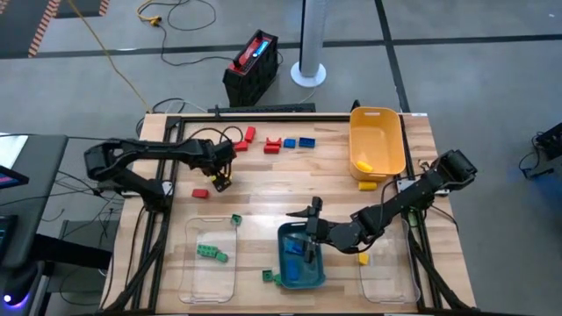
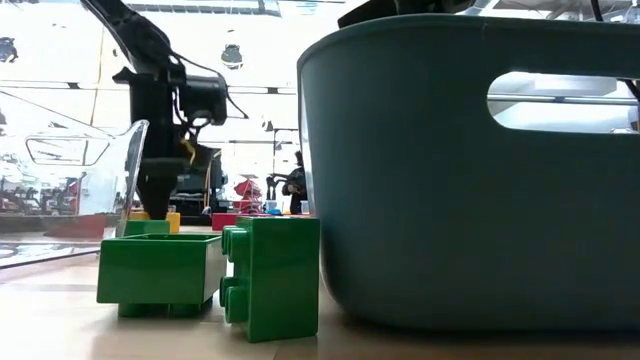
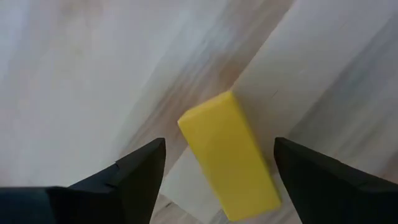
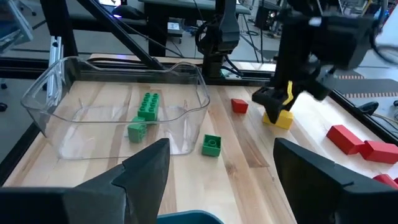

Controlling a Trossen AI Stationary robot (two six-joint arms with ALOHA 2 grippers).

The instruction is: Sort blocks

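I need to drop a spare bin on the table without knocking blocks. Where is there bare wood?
Freest is the middle of the table, between the red and blue blocks at the back and the teal bin. It is crowded by the left gripper over its yellow block, and where the right gripper hovers.

the table (image 1: pixel 263 175) carries three bins along its near edge: a clear bin (image 1: pixel 209 259) on the left, a teal bin (image 1: pixel 301 274) in the middle, another clear bin (image 1: pixel 386 279) on the right. a fourth bin (image 1: pixel 378 140) stands at the far right corner. the left bin holds two blocks (image 1: pixel 211 254); one block (image 1: pixel 236 219) lies just behind it, two more between it and the middle bin. a row of blocks (image 1: pixel 288 143) lies along the far edge. the left gripper (image 3: pixel 217 177) is over a block (image 3: pixel 229 155) on the left part of the table, fingers either side. the right gripper (image 1: pixel 309 230) hangs over the middle bin.
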